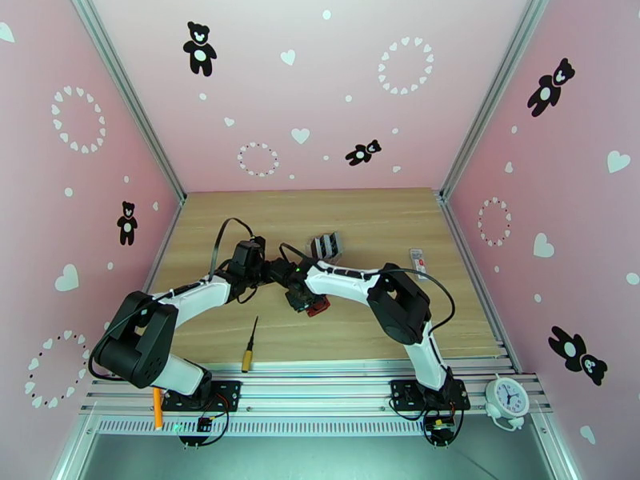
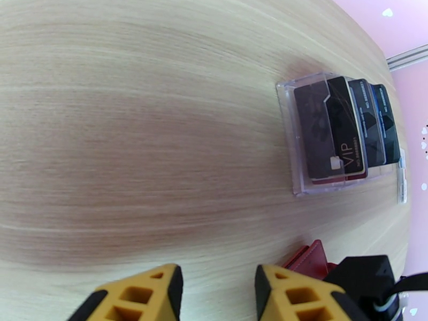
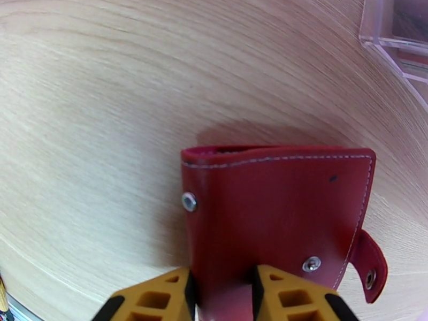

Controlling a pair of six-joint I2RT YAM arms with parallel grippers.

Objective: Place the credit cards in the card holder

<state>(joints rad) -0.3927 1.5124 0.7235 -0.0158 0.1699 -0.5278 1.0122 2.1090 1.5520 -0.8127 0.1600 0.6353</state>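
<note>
I'm looking down on a pale wooden table (image 1: 384,226) boxed in by pink walls (image 1: 320,90) printed with black teddy bears, white hearts and rings of hearts. Out on the wood there's a clear rack (image 1: 326,245) just beyond the middle, a screwdriver (image 1: 250,346) with a yellow handle near the front edge, and a small white-and-red strip (image 1: 418,260) off to the right. A white clock (image 1: 507,398) sits on the metal rail by the right base. Both arms are folded in towards the centre. The left arm (image 1: 192,294) has its elbow low at the front left and its forearm running up and right. The right arm (image 1: 360,283) is bent the other way and reaches left, so the two wrists nearly meet. On the left wrist camera, the left gripper (image 2: 218,292) has its yellow fingers spread over bare wood with nothing between them. Ahead of it the credit cards (image 2: 348,129) stand upright in the clear rack, all dark, one marked VIP. The card holder (image 3: 278,204), red with white stitching and a snap tab, lies on the table just this side of the rack, under the right wrist. The right gripper (image 3: 222,276) is right on its near edge with the fingers somewhat apart and red leather filling the gap. I can't tell whether it's actually gripping.
</note>
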